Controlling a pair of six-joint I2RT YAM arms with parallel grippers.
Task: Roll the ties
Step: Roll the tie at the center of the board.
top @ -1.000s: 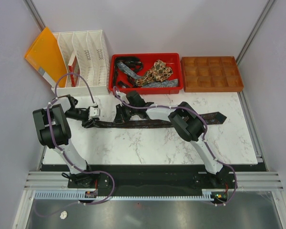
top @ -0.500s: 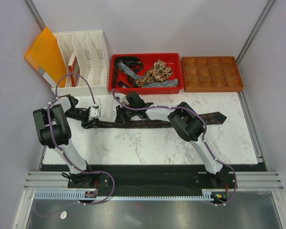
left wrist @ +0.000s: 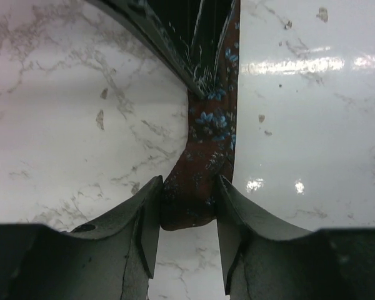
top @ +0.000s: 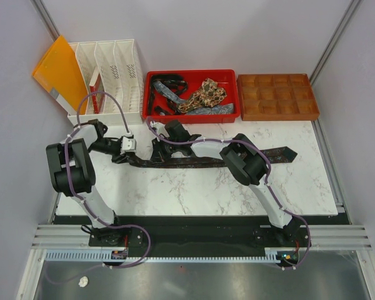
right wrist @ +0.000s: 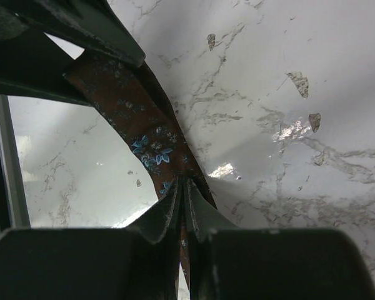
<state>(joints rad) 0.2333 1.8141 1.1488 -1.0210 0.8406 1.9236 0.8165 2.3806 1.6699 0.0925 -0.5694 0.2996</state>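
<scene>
Dark tie point(top: 187, 164): lies stretched out left to right across the far half of the marble table point(top: 194, 194), its pointed end reaching out at the right. In both wrist views the fabric is brown-red with small blue flowers.

Left gripper point(top: 120, 157): at the tie's left end. In the left wrist view the left gripper point(left wrist: 187, 200) has a finger pressed against each side of a folded, bunched end of the dark tie point(left wrist: 212, 125), pinching it just above the table.

Right gripper point(top: 158, 152): just right of the left one, on the same tie. In the right wrist view the right gripper point(right wrist: 182, 203) has its fingers pressed almost together, with a thin fold of the dark tie point(right wrist: 144, 125) nipped between them.

Spare ties point(top: 206, 94): a tangled heap of speckled tan, blue and dark ones in the red tray point(top: 190, 73), at the far edge, centre.

White rack point(top: 112, 75): far left, with an orange folder point(top: 59, 69) leaning on its left side.

Brown tray point(top: 275, 116): far right, divided into compartments, beside the red tray.
</scene>
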